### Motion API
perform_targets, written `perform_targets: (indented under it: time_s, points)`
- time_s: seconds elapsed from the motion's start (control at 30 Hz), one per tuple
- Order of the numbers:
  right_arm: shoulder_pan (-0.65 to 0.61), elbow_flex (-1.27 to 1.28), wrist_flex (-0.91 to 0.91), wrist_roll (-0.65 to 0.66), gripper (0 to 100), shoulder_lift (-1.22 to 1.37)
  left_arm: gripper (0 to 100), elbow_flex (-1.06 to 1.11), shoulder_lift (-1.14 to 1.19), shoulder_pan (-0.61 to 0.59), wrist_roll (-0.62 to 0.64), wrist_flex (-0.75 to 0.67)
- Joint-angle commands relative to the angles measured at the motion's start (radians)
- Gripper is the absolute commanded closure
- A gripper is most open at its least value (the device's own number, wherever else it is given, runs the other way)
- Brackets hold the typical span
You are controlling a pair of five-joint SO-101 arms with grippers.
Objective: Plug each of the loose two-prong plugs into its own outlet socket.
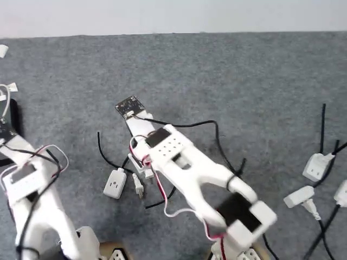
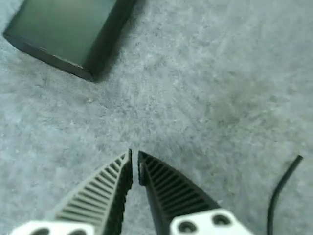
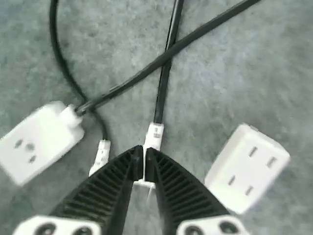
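Observation:
My right gripper (image 3: 144, 152) is shut, its black fingertips hovering over a white two-prong plug (image 3: 153, 134) whose black cord runs away across the carpet. A second small plug (image 3: 100, 153) lies beside it. A white outlet socket (image 3: 39, 139) sits on one side and a white multi-outlet cube (image 3: 247, 169) on the other. From above, the right arm (image 1: 184, 162) leans over a socket (image 1: 115, 183) and a loose plug (image 1: 137, 185). My left gripper (image 2: 135, 161) is shut over bare grey carpet, with nothing between its fingers.
A black box (image 2: 63, 34) lies ahead of the left gripper, and a black cord end (image 2: 283, 191) lies near it. More white sockets (image 1: 314, 165) and a plug (image 1: 298, 196) with black cords lie at the far right. Black cords (image 3: 161, 54) cross by the right gripper.

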Motion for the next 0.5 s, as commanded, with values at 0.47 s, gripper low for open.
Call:
perform_targets:
  time_s: [0.47]
  points:
    - [-0.018, -0.15, 0.002, 0.015, 92.4, 0.143, 99, -0.142, 0.163, 0.002, 0.008, -0.023]
